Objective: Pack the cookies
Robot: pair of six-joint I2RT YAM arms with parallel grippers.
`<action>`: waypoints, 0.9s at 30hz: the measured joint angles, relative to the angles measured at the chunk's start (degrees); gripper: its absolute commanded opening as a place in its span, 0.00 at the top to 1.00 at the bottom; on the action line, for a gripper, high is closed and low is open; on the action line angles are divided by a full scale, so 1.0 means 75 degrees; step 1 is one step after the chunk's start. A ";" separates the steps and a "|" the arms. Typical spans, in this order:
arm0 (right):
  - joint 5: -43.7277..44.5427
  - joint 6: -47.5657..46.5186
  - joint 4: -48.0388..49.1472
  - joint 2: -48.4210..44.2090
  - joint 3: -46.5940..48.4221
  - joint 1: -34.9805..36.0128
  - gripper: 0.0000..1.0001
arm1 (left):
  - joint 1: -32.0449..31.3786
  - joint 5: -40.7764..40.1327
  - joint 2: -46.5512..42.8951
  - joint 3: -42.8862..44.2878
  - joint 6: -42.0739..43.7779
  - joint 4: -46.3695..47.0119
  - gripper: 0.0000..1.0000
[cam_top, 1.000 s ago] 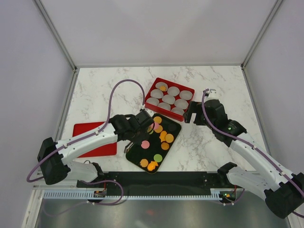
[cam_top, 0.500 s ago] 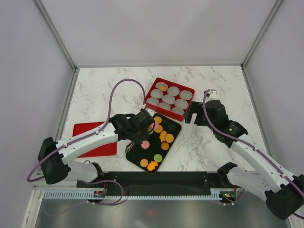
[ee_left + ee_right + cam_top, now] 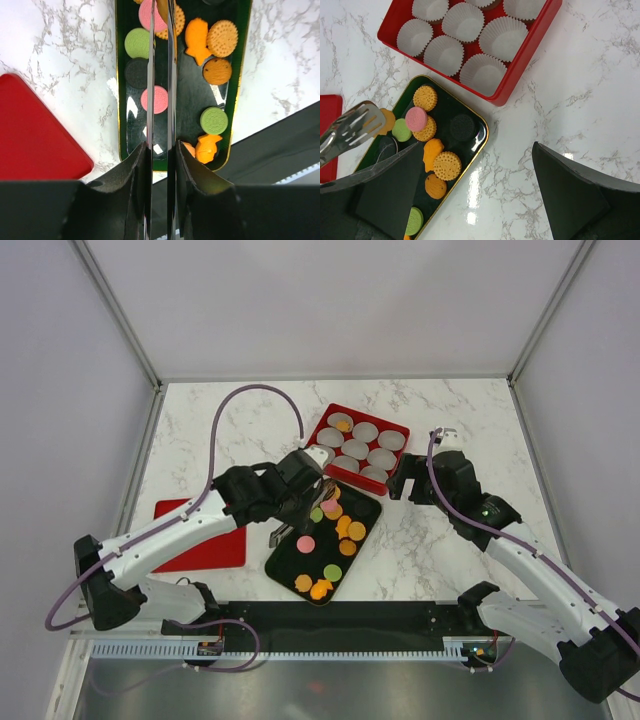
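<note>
Got tongs (image 3: 160, 100) pinched in left gripper (image 3: 161, 170), tips over black tray's (image 3: 240, 75) 12 o'clock end. Most cookies (image 3: 220, 37) on tray, one in red box (image 3: 520, 65) at its 11 o'clock. Got right gripper (image 3: 477, 195) wide open, box's 4 o'clock.

I can read no text, label, brand or number anywhere in my three views. The green cookie (image 3: 214, 120) at about three o'clock in the left wrist view carries a stamped pattern, but it is too small for me to make out as lettering.
</note>
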 measured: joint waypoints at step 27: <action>0.0204 -0.0055 -0.0647 -0.0306 0.0353 0.0000 0.02 | 0.1778 0.0291 0.6076 0.5890 0.0714 0.0746 0.82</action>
